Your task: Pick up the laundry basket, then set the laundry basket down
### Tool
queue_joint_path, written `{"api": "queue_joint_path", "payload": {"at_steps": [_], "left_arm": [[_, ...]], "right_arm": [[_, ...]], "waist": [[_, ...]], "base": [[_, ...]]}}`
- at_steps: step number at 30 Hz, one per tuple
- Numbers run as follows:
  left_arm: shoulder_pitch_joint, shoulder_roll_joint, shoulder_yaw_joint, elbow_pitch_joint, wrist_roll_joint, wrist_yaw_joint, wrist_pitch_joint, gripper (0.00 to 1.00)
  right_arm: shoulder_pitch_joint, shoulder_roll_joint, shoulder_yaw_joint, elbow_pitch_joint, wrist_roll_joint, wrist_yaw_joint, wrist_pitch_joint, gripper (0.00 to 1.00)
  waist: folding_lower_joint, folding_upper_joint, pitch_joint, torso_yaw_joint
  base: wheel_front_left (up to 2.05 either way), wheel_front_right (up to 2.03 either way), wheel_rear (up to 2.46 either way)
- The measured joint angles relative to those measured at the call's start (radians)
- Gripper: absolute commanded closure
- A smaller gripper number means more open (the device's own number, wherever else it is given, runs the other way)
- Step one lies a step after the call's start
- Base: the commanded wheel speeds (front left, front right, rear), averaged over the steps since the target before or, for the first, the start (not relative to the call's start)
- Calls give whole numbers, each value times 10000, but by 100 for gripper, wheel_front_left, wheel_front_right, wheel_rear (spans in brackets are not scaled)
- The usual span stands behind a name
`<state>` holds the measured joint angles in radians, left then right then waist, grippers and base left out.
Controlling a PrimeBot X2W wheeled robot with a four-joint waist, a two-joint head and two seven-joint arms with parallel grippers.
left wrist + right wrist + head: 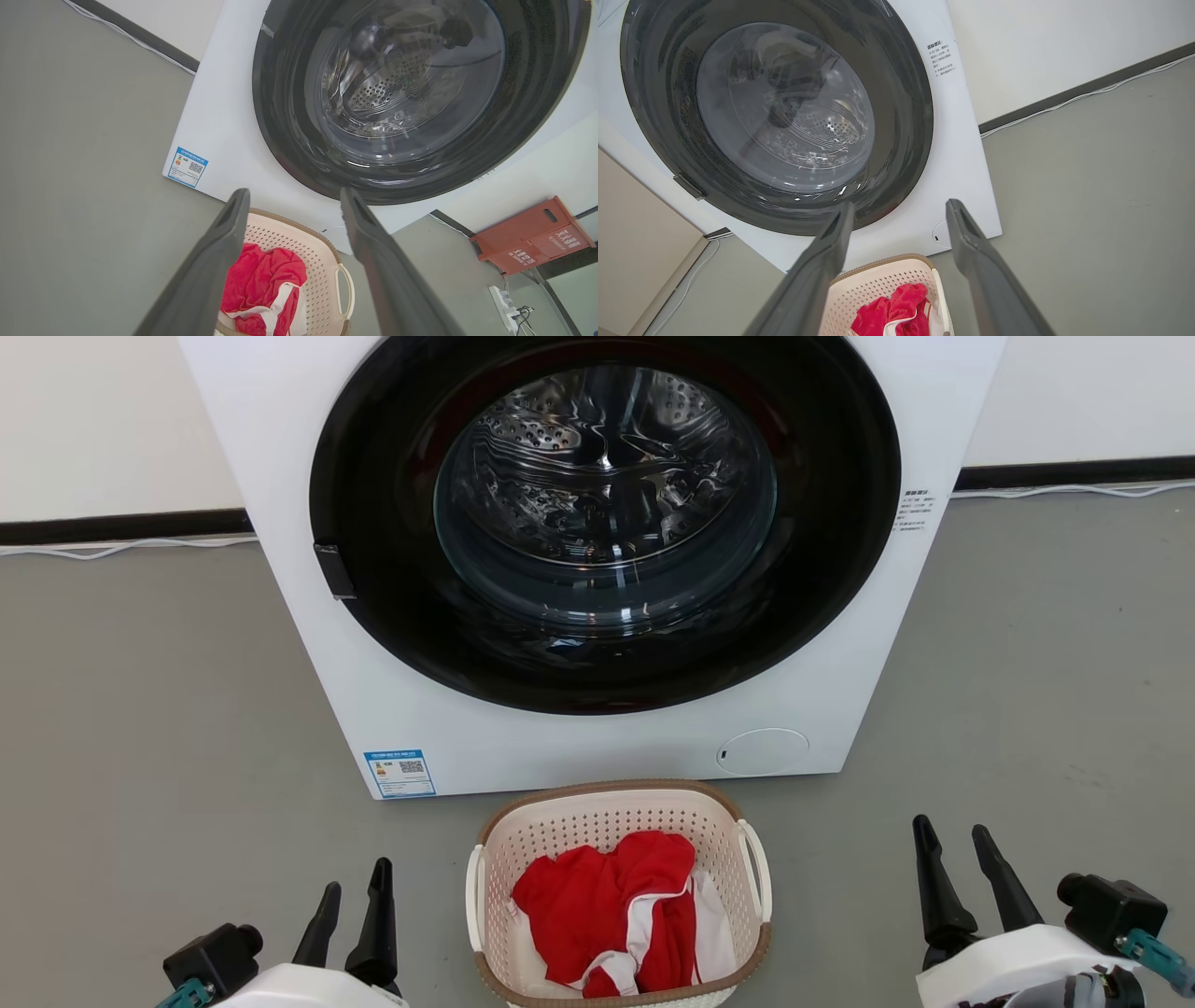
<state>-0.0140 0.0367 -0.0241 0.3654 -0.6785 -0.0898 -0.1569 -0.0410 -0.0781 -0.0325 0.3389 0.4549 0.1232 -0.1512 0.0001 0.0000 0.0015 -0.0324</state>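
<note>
The laundry basket [560, 831] sits on the grey floor just in front of the washing machine, cream-white and perforated with a brown rim and white loop handles on both sides. Red and white clothes [616, 910] lie inside it. My left gripper [355, 887] is open at the lower left, a short way left of the basket and apart from it. My right gripper [952, 835] is open at the lower right, further off from the basket's right handle. The basket [306, 261] shows between my left fingers, and the basket [878, 284] lies low between my right fingers.
A white front-loading washing machine [597, 747] with a closed dark round door stands close behind the basket. White cables run along the black baseboard [112, 527]. A red crate [532, 233] and a power strip [504, 303] lie off to one side. Grey floor spreads on both sides.
</note>
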Motion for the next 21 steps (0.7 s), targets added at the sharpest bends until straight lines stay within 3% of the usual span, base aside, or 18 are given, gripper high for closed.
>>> {"api": "queue_joint_path", "payload": {"at_steps": [21], "left_arm": [[-2,13,23,54,2612,13,-587,0]], "right_arm": [[-8,-102,155,587,-2581,2,-602,0]], "waist": [[0,0,40,-97]], "base": [[0,0,0]]}}
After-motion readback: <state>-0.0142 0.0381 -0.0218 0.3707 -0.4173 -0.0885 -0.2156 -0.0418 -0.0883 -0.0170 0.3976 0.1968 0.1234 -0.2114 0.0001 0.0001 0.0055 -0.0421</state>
